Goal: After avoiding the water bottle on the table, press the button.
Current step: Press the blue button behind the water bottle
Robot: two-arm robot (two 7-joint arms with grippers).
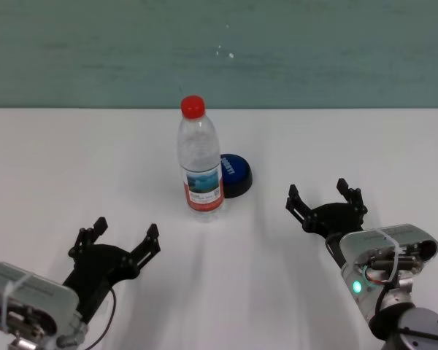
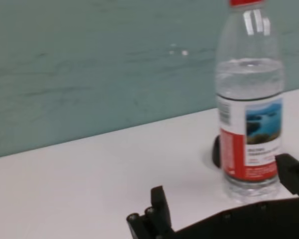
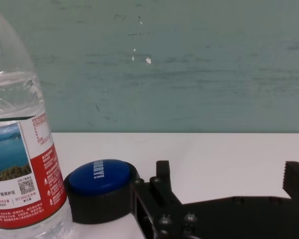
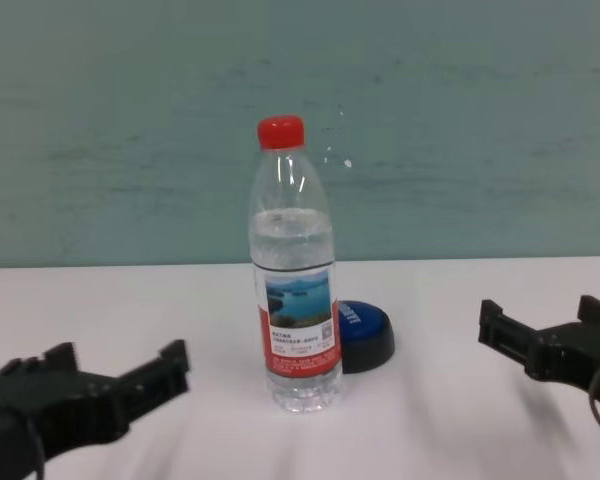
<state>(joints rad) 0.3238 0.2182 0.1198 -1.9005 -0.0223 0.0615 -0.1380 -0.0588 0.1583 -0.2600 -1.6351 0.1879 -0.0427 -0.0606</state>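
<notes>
The water bottle, clear with a red cap and a lake-photo label, stands upright mid-table. The blue dome button on its black base sits just behind and to the right of the bottle, close to it. My left gripper is open and empty, low over the table, in front of and left of the bottle. My right gripper is open and empty, to the right of the button. The right wrist view shows the button beside the bottle. The chest view shows the bottle partly hiding the button.
A teal wall runs along the table's far edge. White tabletop lies between the right gripper and the button, with nothing else on it in view.
</notes>
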